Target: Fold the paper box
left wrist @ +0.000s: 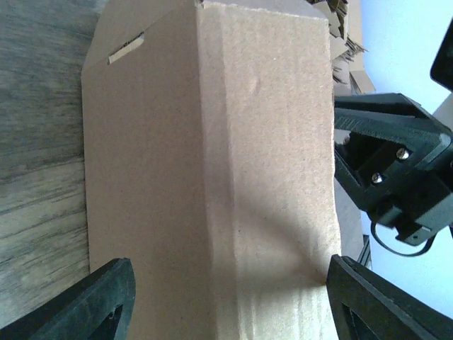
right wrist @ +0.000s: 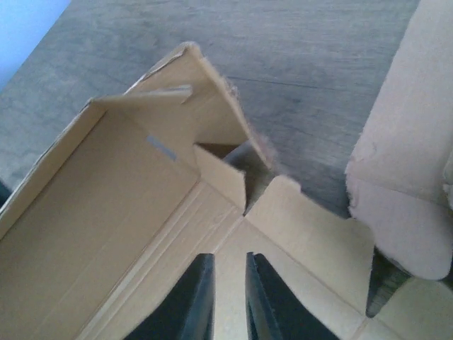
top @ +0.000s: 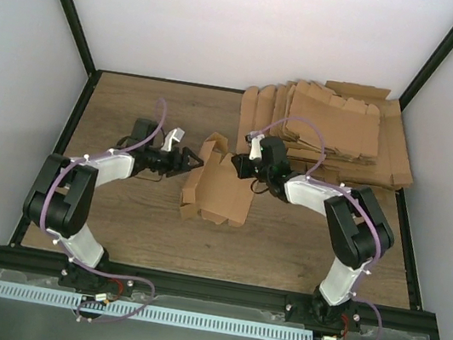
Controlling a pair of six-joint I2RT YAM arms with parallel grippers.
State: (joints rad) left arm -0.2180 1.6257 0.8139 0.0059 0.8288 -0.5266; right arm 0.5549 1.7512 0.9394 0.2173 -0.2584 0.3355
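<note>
Half-folded box (top: 218,188) sits on the counter (top: 133,216) between your hands. L hand (top: 190,162) is spread wide, straddling its wall. R hand (top: 238,166) is nearly pressed together just inside, can't tell if pinching. Close L too hard & the wall may buckle or the box skid.

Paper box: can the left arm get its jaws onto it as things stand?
Likely yes: the left arm faces the paper box with its jaws wide open, nothing in between.
</note>
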